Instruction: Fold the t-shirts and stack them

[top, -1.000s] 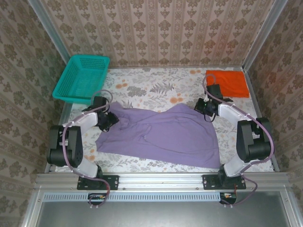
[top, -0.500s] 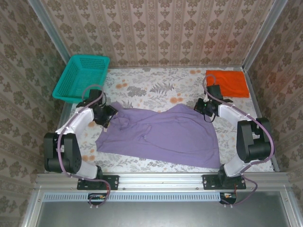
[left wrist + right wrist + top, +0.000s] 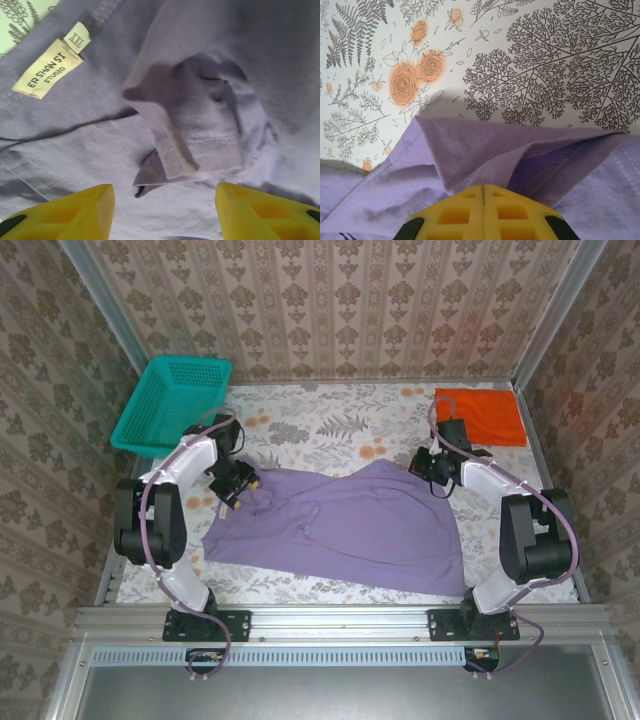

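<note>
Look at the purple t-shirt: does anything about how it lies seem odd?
The purple t-shirt lies rumpled, not flat: beside its neck label, a hemmed flap is bunched and folded over itself, just ahead of the open left claw.

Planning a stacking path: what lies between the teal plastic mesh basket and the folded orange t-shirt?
That stretch is bare floral-print table cover, as the top view shows.

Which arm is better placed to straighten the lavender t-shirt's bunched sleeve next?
The left arm, likely: its jaws stand open over the bunched sleeve, while the right arm has its jaws shut on the lavender t-shirt at the opposite edge.
</note>
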Controlling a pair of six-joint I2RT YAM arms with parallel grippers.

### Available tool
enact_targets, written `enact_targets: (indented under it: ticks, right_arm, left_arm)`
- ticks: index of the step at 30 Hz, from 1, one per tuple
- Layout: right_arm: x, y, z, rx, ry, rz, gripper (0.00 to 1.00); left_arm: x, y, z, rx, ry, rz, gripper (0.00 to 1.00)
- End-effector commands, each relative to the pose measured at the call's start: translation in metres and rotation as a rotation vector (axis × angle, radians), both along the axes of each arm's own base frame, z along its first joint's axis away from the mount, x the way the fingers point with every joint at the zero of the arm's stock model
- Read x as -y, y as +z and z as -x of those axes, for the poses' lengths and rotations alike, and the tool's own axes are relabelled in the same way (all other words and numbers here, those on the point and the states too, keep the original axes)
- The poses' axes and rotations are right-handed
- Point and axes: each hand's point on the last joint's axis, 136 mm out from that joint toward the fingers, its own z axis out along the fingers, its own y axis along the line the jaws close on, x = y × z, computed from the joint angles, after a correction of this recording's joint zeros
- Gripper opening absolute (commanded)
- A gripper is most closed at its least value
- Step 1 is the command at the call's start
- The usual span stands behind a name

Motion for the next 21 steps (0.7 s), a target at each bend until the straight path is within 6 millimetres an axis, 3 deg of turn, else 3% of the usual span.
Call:
enact_targets:
  ticks: [1, 14, 21]
  right_arm:
    - [-0.004, 0.008, 0.001, 0.025, 0.009, -0.015, 0.00]
    - [-0.001, 0.011, 0.008, 0.035, 0.005, -0.005, 0.00]
    - [0.003, 0.013, 0.009, 0.037, -0.007, 0.003, 0.00]
  left_arm:
    - [-0.003, 0.001, -0.001, -0.031, 0.008, -0.032, 0.50]
    - [-0.001, -0.008, -0.015, -0.039, -0.026, -0.049, 0.41]
    - [0.000, -0.009, -0.017, -0.036, -0.041, -0.049, 0.09]
